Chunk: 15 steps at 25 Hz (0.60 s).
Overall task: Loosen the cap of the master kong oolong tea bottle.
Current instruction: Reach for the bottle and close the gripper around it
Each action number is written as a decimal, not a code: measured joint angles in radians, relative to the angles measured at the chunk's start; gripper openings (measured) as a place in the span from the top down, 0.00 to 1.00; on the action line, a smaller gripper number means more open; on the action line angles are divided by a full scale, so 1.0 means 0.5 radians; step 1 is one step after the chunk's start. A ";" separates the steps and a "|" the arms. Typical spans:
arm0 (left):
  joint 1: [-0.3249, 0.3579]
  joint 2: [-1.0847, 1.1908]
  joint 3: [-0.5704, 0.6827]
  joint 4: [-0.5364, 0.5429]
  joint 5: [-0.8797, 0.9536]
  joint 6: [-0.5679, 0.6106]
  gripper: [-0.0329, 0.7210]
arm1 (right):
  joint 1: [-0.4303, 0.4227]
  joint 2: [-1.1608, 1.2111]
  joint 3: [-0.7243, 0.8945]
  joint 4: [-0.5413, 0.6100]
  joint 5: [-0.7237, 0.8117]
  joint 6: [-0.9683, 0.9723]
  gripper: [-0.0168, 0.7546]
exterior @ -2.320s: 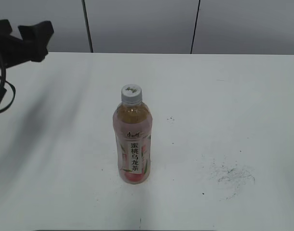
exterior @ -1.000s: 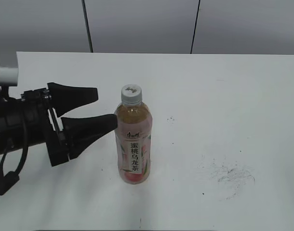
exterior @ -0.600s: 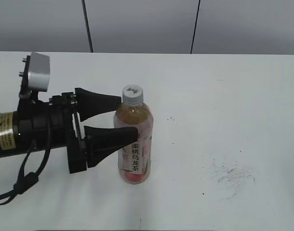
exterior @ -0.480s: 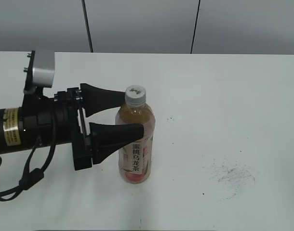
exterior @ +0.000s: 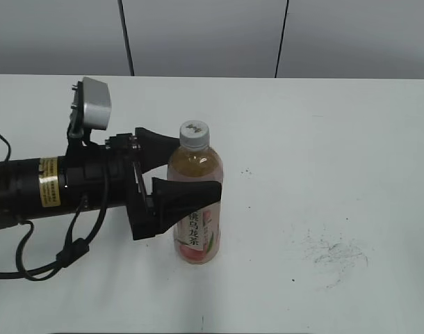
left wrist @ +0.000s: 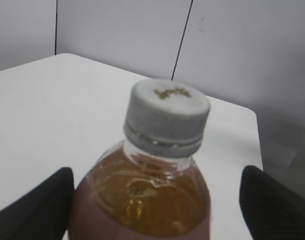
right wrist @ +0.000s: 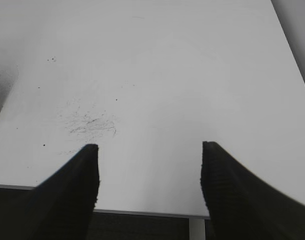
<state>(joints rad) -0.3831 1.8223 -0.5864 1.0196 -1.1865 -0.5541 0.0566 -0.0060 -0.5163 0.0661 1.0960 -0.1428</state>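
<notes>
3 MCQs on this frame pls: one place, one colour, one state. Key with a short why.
1. Where do the left gripper's fingers stand?
A. either side of the bottle body
B. around the cap
C. flat on the table

2. What colour is the cap?
A. red
B. white-grey
C. green

3. What is the right gripper's state?
A. shut on the cap
B. holding the bottle
C. open, holding nothing

Key:
A, the left gripper straddles the bottle below its neck.
B, the cap shows pale grey-white in the left wrist view.
C, the right gripper is spread over the bare table.
</notes>
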 joint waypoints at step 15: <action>-0.006 0.234 -0.096 -0.015 -0.038 0.055 0.18 | 0.000 0.000 0.000 0.000 0.000 0.000 0.35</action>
<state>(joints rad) -0.3862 1.9394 -0.6346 1.0119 -1.2054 -0.5267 0.0566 -0.0060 -0.5163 0.0661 1.0960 -0.1428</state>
